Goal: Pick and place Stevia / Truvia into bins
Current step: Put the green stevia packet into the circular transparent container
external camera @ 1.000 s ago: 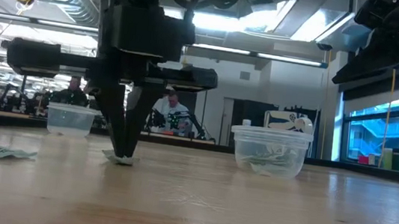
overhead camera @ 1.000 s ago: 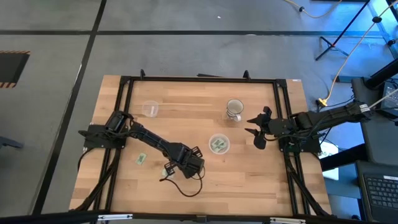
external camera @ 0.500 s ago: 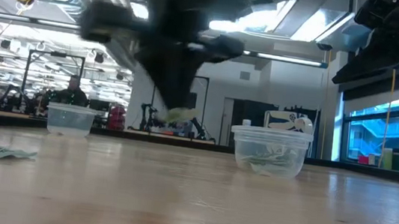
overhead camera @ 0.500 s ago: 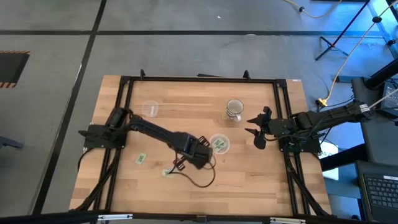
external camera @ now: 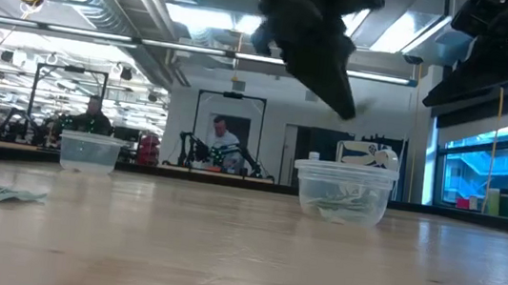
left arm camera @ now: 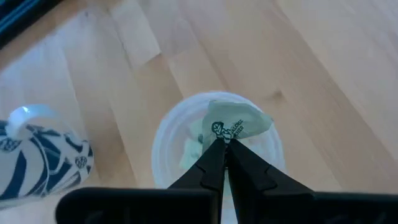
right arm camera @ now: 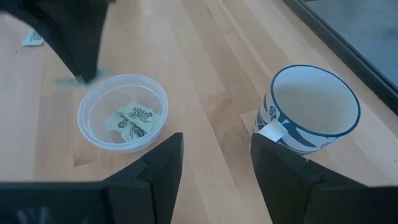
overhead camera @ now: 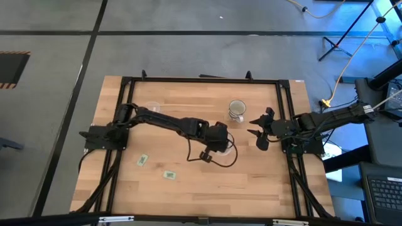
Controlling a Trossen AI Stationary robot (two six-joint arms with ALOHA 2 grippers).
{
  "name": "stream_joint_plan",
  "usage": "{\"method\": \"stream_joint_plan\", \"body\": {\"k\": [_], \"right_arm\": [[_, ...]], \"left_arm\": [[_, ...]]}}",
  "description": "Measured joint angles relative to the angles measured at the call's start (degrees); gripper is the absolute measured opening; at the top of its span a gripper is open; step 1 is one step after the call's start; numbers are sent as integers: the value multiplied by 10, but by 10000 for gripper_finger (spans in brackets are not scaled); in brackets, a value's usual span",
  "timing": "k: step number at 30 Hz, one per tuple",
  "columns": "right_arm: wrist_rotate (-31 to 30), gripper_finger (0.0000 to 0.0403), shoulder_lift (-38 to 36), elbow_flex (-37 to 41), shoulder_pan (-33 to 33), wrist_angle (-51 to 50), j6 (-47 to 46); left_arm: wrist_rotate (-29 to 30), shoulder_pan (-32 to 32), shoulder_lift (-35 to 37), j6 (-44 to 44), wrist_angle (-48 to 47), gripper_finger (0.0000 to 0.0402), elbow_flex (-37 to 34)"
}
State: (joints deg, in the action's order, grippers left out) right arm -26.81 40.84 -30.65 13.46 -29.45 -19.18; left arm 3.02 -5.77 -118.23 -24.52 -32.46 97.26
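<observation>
My left gripper [left arm camera: 224, 148] is shut on one pale green and white sachet [left arm camera: 235, 124]. It hangs over the clear cup [overhead camera: 223, 147] at mid table, which has several sachets [right arm camera: 133, 118] lying flat on its floor. In the low view the left gripper [external camera: 338, 93] is above that cup's [external camera: 344, 193] rim. Two more sachets [overhead camera: 142, 160] [overhead camera: 169, 174] lie flat on the wood toward the near left. A second clear cup [overhead camera: 152, 110] stands at the far left. My right gripper [overhead camera: 259, 133] waits open at the table's right side, touching nothing. My left gripper pinches the sachet by one edge [left arm camera: 225, 138] between its two fingertips [left arm camera: 214, 155], coming from above and slanting down. The sachet is lifted clear and sticks out past the fingertips over the cup's mouth.
A white mug with dark markings [overhead camera: 237, 111] stands upright just beyond the cup, between it and the far edge. The right gripper's fingers [right arm camera: 158, 165] are near the mug [right arm camera: 311, 112]. Black frame rails run along the table's left, right and far sides. People sit in the room behind.
My left gripper has risen from the near-left wood with a sachet pinched in it and swung right and toward the far edge, ending above the mid-table cup. The sachet is now lifted clear. One sachet has stayed on the table where the gripper was.
</observation>
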Motion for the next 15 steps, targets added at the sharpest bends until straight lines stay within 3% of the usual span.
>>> {"method": "stream_joint_plan", "body": {"k": [8, 15], "right_arm": [[0, 192, 0, 0, 0, -6, 2], [0, 192, 0, 0, 0, -14, 2]], "left_arm": [[33, 7, -44, -1, 25, 15, 0], [50, 7, -69, -17, 24, 44, 0]]}}
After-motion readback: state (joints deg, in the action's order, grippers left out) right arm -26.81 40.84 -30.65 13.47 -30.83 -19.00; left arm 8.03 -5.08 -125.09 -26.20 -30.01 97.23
